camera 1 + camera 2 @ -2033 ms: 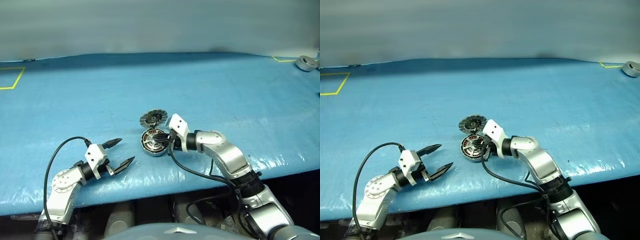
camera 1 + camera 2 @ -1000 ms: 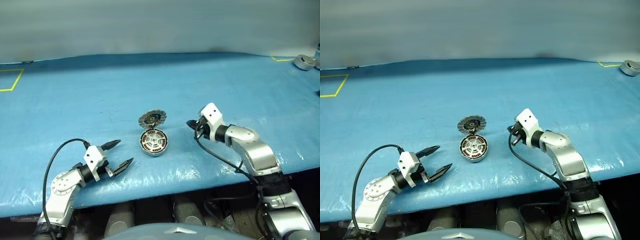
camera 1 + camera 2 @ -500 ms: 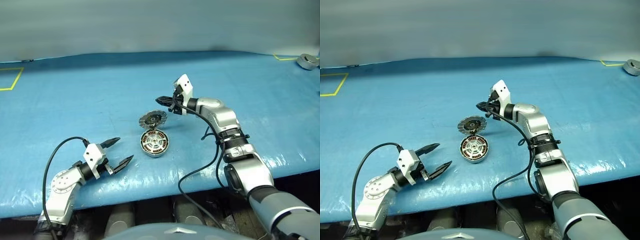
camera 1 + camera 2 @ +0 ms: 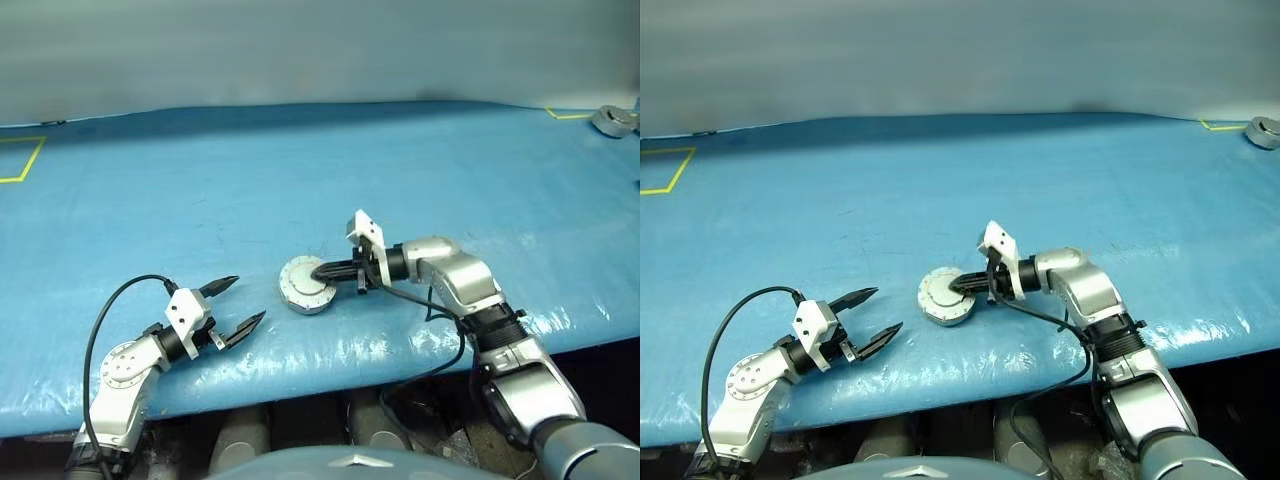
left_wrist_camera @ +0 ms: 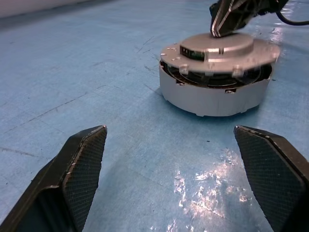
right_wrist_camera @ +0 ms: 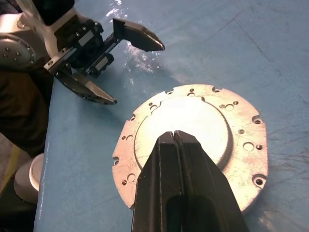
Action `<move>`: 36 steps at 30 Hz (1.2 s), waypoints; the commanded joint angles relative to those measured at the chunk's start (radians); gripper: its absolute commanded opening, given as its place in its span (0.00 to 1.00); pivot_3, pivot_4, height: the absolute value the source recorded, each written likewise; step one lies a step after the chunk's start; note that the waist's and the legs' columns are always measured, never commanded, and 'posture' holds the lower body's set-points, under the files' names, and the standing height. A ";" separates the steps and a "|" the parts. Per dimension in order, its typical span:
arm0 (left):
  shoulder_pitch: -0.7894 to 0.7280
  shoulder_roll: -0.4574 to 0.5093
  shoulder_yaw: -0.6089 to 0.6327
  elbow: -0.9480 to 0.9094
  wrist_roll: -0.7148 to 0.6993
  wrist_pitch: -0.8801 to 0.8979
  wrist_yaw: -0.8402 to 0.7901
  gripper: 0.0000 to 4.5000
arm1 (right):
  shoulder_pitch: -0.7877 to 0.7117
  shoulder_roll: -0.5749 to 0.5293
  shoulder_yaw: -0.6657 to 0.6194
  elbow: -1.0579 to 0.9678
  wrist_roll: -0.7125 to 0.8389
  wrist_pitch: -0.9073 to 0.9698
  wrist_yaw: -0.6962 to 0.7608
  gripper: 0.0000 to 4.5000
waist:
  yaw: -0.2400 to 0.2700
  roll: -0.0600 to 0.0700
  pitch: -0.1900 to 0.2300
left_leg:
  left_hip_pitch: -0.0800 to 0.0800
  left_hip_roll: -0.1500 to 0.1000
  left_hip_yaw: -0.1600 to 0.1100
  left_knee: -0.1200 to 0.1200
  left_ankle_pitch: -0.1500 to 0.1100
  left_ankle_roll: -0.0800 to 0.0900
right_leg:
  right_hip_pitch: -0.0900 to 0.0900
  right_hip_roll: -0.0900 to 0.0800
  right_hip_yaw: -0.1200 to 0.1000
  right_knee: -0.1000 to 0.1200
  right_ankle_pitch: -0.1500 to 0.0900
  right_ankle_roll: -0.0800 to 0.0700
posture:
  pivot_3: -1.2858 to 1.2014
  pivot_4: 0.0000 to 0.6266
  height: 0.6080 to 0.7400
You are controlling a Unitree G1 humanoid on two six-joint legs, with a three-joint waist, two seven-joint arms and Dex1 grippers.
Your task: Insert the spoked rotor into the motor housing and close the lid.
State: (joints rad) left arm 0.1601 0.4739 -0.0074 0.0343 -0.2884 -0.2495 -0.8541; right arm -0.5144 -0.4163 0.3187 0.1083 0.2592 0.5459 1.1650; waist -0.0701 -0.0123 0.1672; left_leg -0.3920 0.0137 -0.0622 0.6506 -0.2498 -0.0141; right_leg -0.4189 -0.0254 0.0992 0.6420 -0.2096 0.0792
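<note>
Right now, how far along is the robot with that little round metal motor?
The flat silver-grey lid lies down over the round grey metal motor housing, hiding whatever is inside. The shut right gripper presses on top of the lid. A slight gap shows, so final seating may remain. The left gripper waits open.

One motor housing (image 4: 305, 296), one lid (image 6: 190, 140), two grippers.

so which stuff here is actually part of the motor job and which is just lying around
Part of the job:
- motor housing, on the blue table
- lid, now down over the housing
- right gripper, shut, tips on the lid
- left gripper, open, off to one side

Just lying about:
- small grey round part at the table's far corner
- yellow tape marks
</note>
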 commanded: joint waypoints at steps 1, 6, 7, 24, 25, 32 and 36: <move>-0.005 0.006 0.010 -0.031 -0.009 -0.005 -0.008 1.00 | 0.070 0.020 0.039 -0.011 -0.045 0.015 -0.084 0.01 | 0.001 -0.002 -0.001 | 0.002 0.000 0.000 0.000 0.000 0.000 | 0.002 0.000 0.000 0.000 -0.001 -0.001 | 0.52 0.24 1.00; -0.007 0.007 0.010 -0.033 -0.010 -0.001 -0.013 1.00 | 0.120 0.078 -0.043 -0.061 -0.023 -0.043 -0.204 0.01 | 0.000 -0.003 -0.002 | 0.010 0.001 0.001 0.000 0.000 0.000 | 0.010 0.000 0.000 0.000 -0.005 -0.005 | 0.52 0.24 1.00; -0.007 0.007 0.010 -0.033 -0.010 -0.002 -0.014 1.00 | 0.125 0.105 -0.079 -0.071 -0.009 -0.085 -0.236 0.01 | 0.001 -0.003 -0.002 | 0.011 0.001 0.002 0.000 0.000 0.000 | 0.010 0.000 0.000 0.000 -0.005 -0.005 | 0.52 0.24 1.00; -0.016 -0.004 0.000 -0.025 -0.006 0.002 -0.022 1.00 | 0.247 0.134 -0.056 -0.246 -0.010 -0.108 -0.364 0.99 | 0.003 -0.002 -0.001 | 0.007 0.001 0.001 -0.003 0.000 -0.002 | 0.005 0.000 0.000 0.000 -0.005 -0.006 | 0.52 0.24 1.00; -0.015 -0.004 0.001 -0.025 -0.006 0.002 -0.021 1.00 | 0.251 0.133 -0.053 -0.247 -0.010 -0.106 -0.367 0.99 | 0.003 -0.002 -0.001 | 0.007 0.001 0.001 -0.003 0.000 -0.002 | 0.005 0.000 0.000 0.000 -0.005 -0.006 | 0.52 0.24 1.00; -0.009 -0.005 0.003 -0.029 -0.001 0.001 -0.013 1.00 | 0.263 0.112 0.008 -0.245 -0.068 -0.118 -0.383 0.99 | 0.003 -0.002 -0.001 | 0.007 0.001 0.002 -0.002 0.000 -0.002 | 0.005 0.000 0.000 0.000 -0.005 -0.006 | 0.52 0.24 1.00; -0.005 -0.006 0.002 -0.032 0.001 0.001 -0.009 1.00 | 0.258 0.112 0.017 -0.221 -0.098 -0.141 -0.411 0.84 | 0.003 -0.002 -0.001 | 0.008 0.001 0.002 -0.002 0.000 -0.002 | 0.005 0.001 0.000 0.000 -0.005 -0.006 | 0.52 0.24 1.00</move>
State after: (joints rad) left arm 0.1495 0.4708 -0.0100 0.0343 -0.2865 -0.2438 -0.8692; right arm -0.2555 -0.3049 0.3264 -0.1207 0.1702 0.4125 0.7612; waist -0.0669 -0.0148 0.1659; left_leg -0.3844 0.0152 -0.0606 0.6482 -0.2497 -0.0161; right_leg -0.4137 -0.0249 0.0994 0.6424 -0.2145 0.0734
